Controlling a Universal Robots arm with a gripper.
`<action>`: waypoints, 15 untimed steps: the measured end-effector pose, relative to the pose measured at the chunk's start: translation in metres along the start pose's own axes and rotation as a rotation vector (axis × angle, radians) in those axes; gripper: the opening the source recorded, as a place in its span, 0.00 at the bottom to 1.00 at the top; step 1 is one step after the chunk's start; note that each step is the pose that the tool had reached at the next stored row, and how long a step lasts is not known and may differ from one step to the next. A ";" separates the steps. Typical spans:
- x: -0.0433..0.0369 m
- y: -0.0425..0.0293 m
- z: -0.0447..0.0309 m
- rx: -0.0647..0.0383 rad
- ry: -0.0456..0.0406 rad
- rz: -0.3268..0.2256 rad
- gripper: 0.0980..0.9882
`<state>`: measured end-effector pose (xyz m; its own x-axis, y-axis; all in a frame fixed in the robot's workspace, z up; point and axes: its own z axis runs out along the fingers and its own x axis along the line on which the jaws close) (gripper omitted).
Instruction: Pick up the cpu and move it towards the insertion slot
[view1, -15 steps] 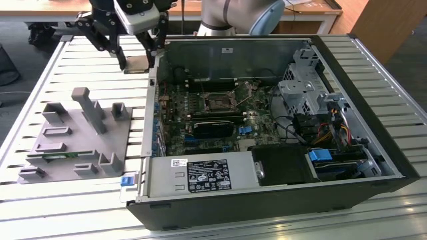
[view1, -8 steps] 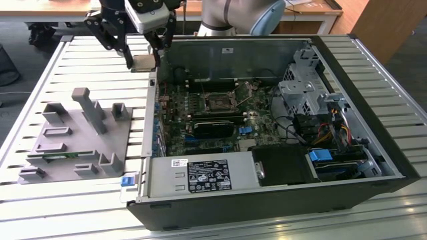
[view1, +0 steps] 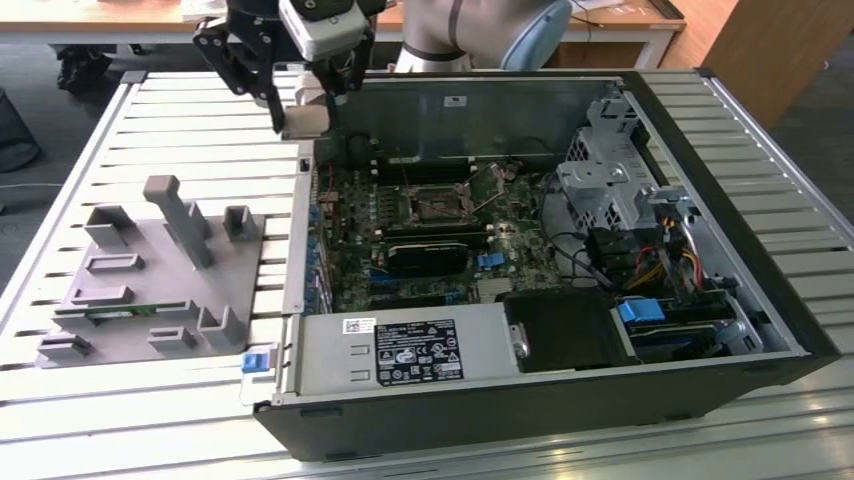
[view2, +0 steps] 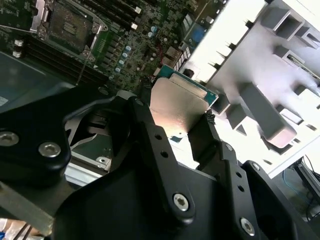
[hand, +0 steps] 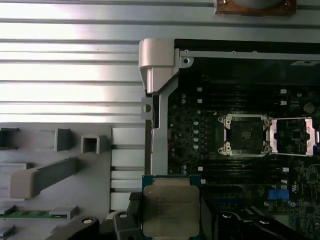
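Gripper (view2: 182, 125) pinching cpu (hand: 167, 208) by edges, hanging at exterior view's upper left over case wall (view1: 304, 240). Insertion slot (hand: 246, 135) well apart. Risks: chip slipping from thin-edge grip; clipping wall.

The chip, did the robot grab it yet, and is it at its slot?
Grabbed: the fingers are shut on the chip, which is lifted off the grey holder tray. In hand: in the exterior view the gripper hangs over the computer case's edge on the exterior view's left. Left: the slot on the green board sits open, apart from the chip.
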<state>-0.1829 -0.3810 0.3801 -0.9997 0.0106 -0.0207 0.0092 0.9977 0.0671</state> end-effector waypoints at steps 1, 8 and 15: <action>-0.0019 0.0008 0.0000 0.000 0.0001 0.000 0.50; -0.0148 0.0073 0.0008 0.000 0.0000 0.000 0.50; -0.0259 0.0129 0.0014 0.000 0.0001 0.000 0.50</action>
<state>-0.1568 -0.3683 0.3801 -0.9997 0.0106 -0.0206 0.0092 0.9977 0.0670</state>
